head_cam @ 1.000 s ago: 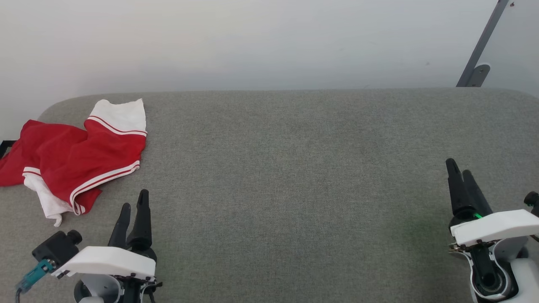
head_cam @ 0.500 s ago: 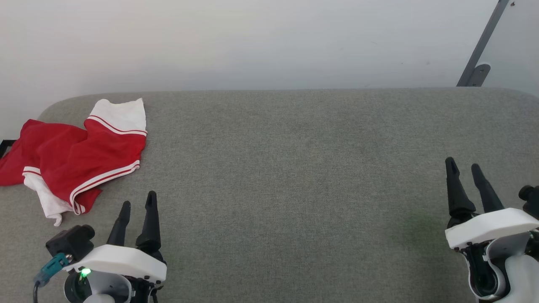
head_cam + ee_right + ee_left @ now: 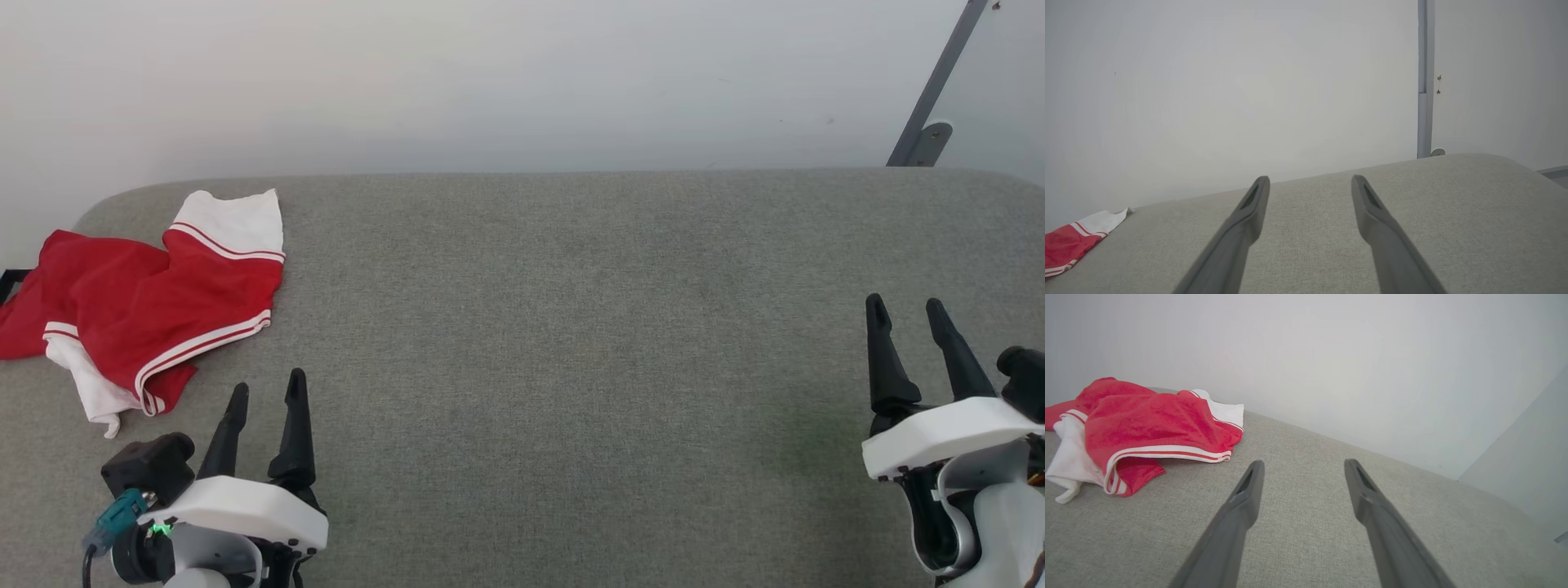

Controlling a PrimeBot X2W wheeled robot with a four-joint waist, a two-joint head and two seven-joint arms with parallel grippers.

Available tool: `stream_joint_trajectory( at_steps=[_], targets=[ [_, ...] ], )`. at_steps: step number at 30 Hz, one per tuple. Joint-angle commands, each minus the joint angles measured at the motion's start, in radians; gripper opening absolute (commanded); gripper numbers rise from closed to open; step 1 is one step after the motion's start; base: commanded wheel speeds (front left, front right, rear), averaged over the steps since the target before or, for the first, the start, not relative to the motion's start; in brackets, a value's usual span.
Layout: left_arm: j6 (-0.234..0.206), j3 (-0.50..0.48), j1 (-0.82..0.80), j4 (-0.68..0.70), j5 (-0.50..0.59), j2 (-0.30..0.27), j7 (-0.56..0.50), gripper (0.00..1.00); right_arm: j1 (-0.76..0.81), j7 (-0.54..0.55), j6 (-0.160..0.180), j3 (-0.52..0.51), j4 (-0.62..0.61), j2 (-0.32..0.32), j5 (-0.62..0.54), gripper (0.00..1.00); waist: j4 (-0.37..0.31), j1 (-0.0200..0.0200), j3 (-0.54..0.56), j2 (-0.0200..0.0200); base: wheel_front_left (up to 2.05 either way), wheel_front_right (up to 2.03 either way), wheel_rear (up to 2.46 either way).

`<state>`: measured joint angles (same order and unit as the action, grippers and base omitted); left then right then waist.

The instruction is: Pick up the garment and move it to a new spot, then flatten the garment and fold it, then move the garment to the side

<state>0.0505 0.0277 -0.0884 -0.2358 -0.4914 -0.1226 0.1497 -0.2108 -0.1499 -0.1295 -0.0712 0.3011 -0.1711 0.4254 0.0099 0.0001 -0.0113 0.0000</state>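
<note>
Both arms are held well above the near edge of the grey fabric-covered surface [image 3: 571,343]. My left gripper [image 3: 268,381] is at the lower left of the head view. Its two dark fingers are spread apart with nothing between them, and in the left wrist view bare grey fabric shows through the gap. My right gripper [image 3: 905,302] is at the lower right, likewise spread wide and holding nothing. The garment [image 3: 155,306] lies crumpled at the far left end of the surface, ahead and to the left of my left gripper, near it but not touching. It is mostly red side up. One white panel edged with thin red stripes points toward the wall [image 3: 490,82], and white-and-red striped trim runs along the nearer hem. A white fold trails off at the near left. The garment's left part reaches the surface's left edge; I cannot tell whether it hangs over. My right gripper is well apart from it. In the right wrist view a corner of it shows at the lower left. A grey metal strut [image 3: 931,98] slants up the wall at far right.
</note>
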Motion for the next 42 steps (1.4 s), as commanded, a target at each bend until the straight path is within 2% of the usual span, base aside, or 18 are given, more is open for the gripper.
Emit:
stream_joint_trajectory(
  at_steps=[1, 11, 18, 31, 42],
  targets=[
    [0.006, -0.006, -0.009, 0.004, 0.023, -0.003, 0.012, 1.00, -0.020, -0.012, -0.002, -0.003, 0.001, -0.008, -0.037, 1.00, -0.001, -0.0001, 0.000, 0.0000, 0.00, 0.00, 0.00],
    [0.047, -0.043, -0.016, -0.058, 0.081, 0.006, 0.039, 1.00, -0.033, -0.039, -0.002, 0.014, 0.040, -0.017, -0.157, 1.00, -0.006, -0.0001, 0.005, 0.0000, 0.00, 0.00, 0.00],
    [0.064, -0.052, -0.024, -0.089, 0.129, 0.006, 0.051, 1.00, -0.028, -0.052, -0.002, 0.001, 0.050, -0.012, -0.201, 1.00, -0.006, -0.0001, 0.004, 0.0000, 0.00, 0.00, 0.00],
    [0.075, -0.066, -0.036, -0.115, 0.243, 0.007, 0.079, 1.00, -0.030, -0.079, -0.001, -0.019, 0.056, -0.015, -0.266, 1.00, -0.007, -0.0001, 0.004, 0.0000, 0.00, 0.00, 0.00],
    [0.080, -0.078, -0.038, -0.156, 0.278, 0.009, 0.100, 1.00, -0.023, -0.100, -0.001, -0.031, 0.094, -0.013, -0.308, 1.00, -0.007, -0.0001, 0.009, 0.0000, 0.00, 0.00, 0.00]
  ],
)
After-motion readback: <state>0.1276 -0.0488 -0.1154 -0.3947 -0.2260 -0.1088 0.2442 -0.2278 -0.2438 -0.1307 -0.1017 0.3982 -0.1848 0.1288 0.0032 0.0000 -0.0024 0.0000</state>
